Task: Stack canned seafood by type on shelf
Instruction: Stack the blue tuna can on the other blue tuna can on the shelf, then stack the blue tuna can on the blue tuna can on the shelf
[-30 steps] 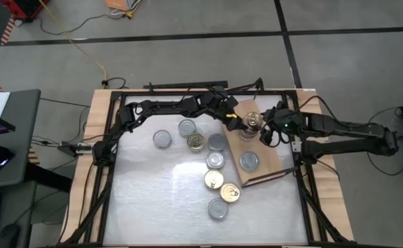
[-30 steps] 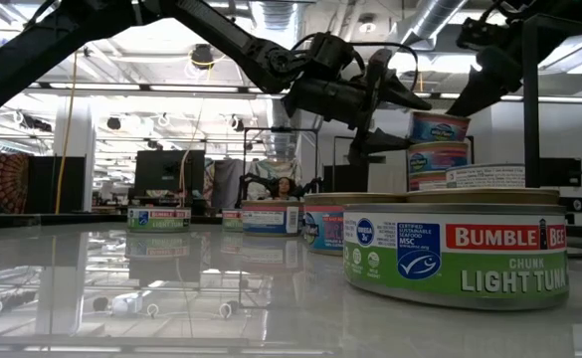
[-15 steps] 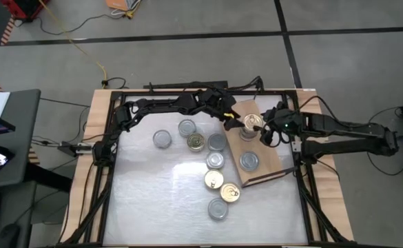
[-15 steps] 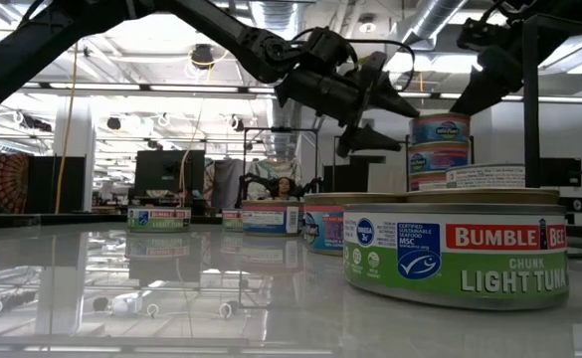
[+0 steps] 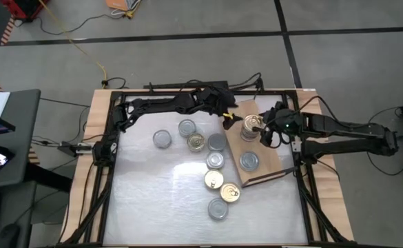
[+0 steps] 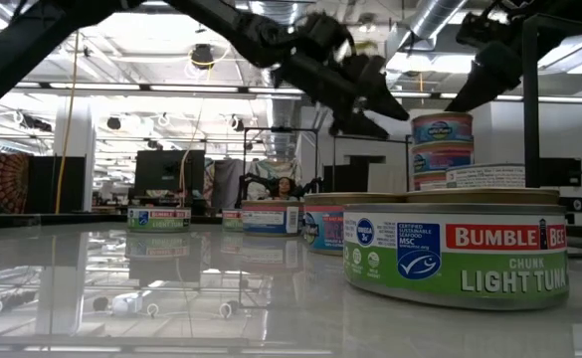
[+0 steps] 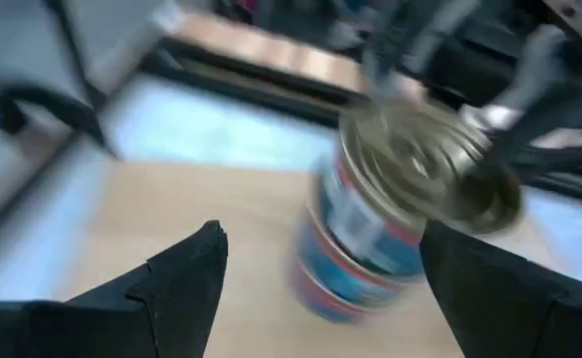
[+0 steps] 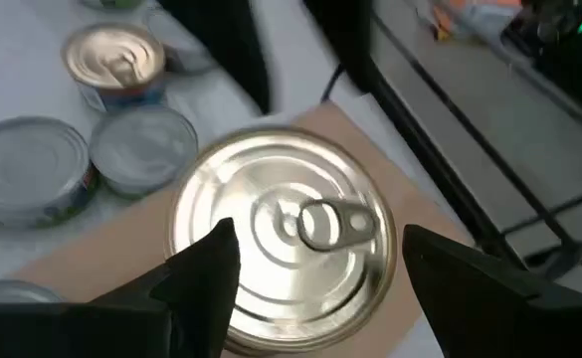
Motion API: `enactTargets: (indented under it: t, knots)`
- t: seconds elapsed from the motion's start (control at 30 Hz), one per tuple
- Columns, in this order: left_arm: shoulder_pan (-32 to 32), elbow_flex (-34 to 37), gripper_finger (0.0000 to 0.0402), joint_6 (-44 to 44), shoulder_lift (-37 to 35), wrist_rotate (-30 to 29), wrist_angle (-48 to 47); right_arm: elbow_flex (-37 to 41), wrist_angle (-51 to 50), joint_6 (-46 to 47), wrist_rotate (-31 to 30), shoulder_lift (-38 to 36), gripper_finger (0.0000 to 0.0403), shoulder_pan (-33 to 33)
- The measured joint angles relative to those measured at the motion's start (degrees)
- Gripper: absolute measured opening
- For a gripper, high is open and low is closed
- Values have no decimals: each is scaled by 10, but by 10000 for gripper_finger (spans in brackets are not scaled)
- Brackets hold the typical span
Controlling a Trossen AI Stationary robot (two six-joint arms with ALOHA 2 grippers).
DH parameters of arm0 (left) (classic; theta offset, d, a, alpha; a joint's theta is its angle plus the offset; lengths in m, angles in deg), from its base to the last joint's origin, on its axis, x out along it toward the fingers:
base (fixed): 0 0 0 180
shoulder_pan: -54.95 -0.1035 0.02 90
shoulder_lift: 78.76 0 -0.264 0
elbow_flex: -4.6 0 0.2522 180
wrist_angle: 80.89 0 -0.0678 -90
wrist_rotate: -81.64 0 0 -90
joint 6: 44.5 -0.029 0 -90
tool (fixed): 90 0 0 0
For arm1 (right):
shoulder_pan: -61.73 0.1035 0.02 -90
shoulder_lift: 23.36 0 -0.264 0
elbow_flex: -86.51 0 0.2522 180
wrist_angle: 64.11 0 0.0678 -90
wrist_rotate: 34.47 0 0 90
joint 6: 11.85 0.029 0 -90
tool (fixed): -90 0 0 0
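On the wooden shelf (image 5: 270,153) at the table's right, a stack of at least three blue-labelled tins (image 5: 251,125) stands with a gold pull-tab lid (image 8: 283,239) on top. A single tin (image 5: 249,161) sits on the shelf nearer to me. Several more tins (image 5: 215,160) lie spread over the white tabletop to the left of the shelf. My left gripper (image 5: 229,120) hangs open just left of the stack, which shows beyond its fingers (image 7: 315,268). My right gripper (image 5: 264,132) is open at the stack's right and above it, one finger showing on either side of the lid (image 8: 315,264).
A green-labelled tin (image 6: 457,249) stands close in front of the low camera. The loose tins run in a line from the far left (image 5: 162,139) down to the near middle (image 5: 217,209). Black frame rails (image 5: 303,172) border the table.
My left gripper has risen and drawn back a little from the stack toward the table's far left, rolling about its own line as it went. Its fingers stay apart. The stack stands where it was.
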State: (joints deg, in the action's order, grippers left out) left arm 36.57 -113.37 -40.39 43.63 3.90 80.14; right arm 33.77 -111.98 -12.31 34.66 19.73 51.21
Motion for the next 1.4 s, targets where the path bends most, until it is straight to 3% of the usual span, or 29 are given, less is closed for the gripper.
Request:
enactTargets:
  t: [0.2, 0.43, 0.7, 0.97, 1.17, 1.4]
  knots:
    - [28, 0, 321, -125, -44, -134, -66, -1, 21, -2, -45, -37, 306, -2]
    - [61, 36, 320, -172, -104, -166, -149, -1, 19, 4, -62, -84, 306, 0]
    - [96, 215, 320, -162, -205, -247, -159, -1, 18, 9, -64, -123, 306, 0]
    - [137, 390, 320, -164, -309, -274, -164, -1, 54, -19, -64, -127, 306, -1]
    - [175, 481, 320, -220, -311, -297, -151, -1, 98, -41, -65, -127, 306, -1]
    - [233, 489, 320, -326, -274, -463, -86, -2, 116, -45, -65, -127, 306, -6]
